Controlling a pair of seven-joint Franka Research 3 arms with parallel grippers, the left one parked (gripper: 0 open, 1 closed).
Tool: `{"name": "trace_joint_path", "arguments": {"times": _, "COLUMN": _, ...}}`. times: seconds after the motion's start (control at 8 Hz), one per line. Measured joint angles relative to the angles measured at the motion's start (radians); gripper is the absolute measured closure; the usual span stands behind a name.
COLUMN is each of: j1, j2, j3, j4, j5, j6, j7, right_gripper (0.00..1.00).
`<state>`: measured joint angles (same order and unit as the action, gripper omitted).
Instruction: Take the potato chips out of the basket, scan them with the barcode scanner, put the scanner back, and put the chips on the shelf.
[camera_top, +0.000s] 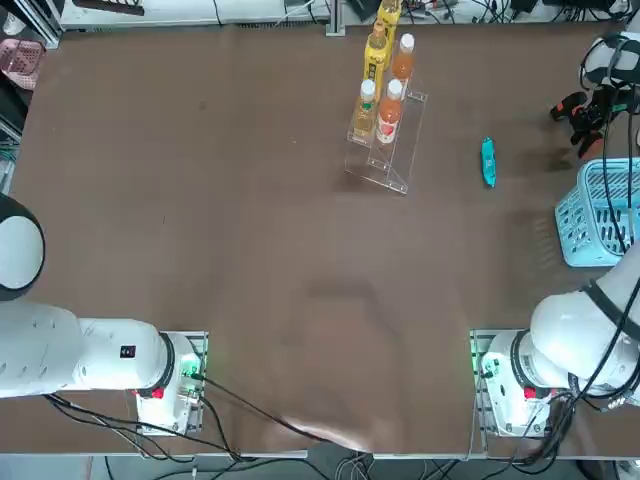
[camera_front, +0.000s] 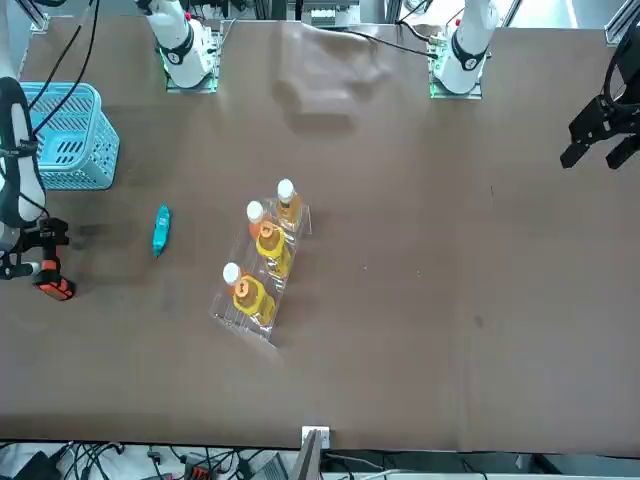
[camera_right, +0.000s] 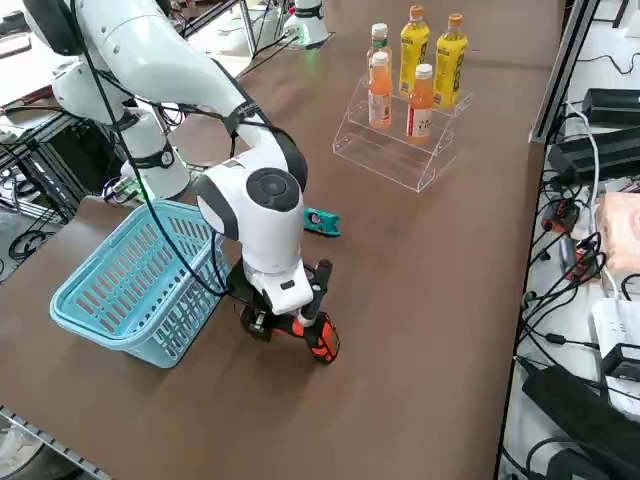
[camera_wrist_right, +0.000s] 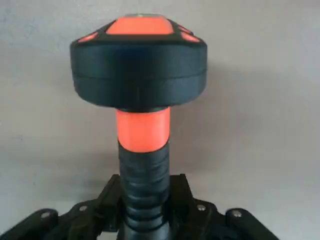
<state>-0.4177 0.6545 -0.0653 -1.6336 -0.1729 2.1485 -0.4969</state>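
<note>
One camera hangs overhead and looks straight down, the arm bases at its near edge and the shelf (camera_top: 386, 135) far from them. A second faces the robot from across the table (camera_front: 430, 300), so the shelf (camera_front: 262, 275) appears turned round. A third stands raised beyond the basket (camera_right: 135, 285), looking diagonally toward the shelf (camera_right: 398, 140). The wrist camera sits very close behind the right gripper (camera_wrist_right: 145, 212), filled by the barcode scanner (camera_wrist_right: 140, 65). The three wide views share the shelf.

No readable text, brand or number on bottles, packet, scanner or basket; labels too small.
</note>
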Motion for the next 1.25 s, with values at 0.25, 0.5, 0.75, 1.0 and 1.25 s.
{"name": "trace_joint_path", "arguments": {"times": 0.25, "j1": -0.005, "j2": 0.015, "j3": 0.000, "j4": 0.000, "j5": 0.005, "j6": 0.012, "j7": 0.000, "right_gripper": 0.59}}
{"name": "trace_joint_path", "arguments": {"times": 0.5, "j1": -0.008, "j2": 0.021, "j3": 0.001, "j4": 0.000, "j5": 0.006, "j6": 0.015, "j7": 0.000, "right_gripper": 0.59}}
{"name": "trace_joint_path", "arguments": {"times": 0.75, "j1": -0.009, "j2": 0.023, "j3": 0.001, "j4": 0.000, "j5": 0.007, "j6": 0.019, "j7": 0.000, "right_gripper": 0.59}}
{"name": "trace_joint_path", "arguments": {"times": 1.0, "j1": -0.010, "j2": 0.028, "j3": 0.001, "j4": 0.000, "j5": 0.012, "j6": 0.023, "j7": 0.000, "right_gripper": 0.56}}
{"name": "trace_joint_path", "arguments": {"times": 1.25, "j1": -0.010, "j2": 0.035, "j3": 0.004, "j4": 0.000, "j5": 0.015, "j6": 0.033, "j7": 0.000, "right_gripper": 0.49}}
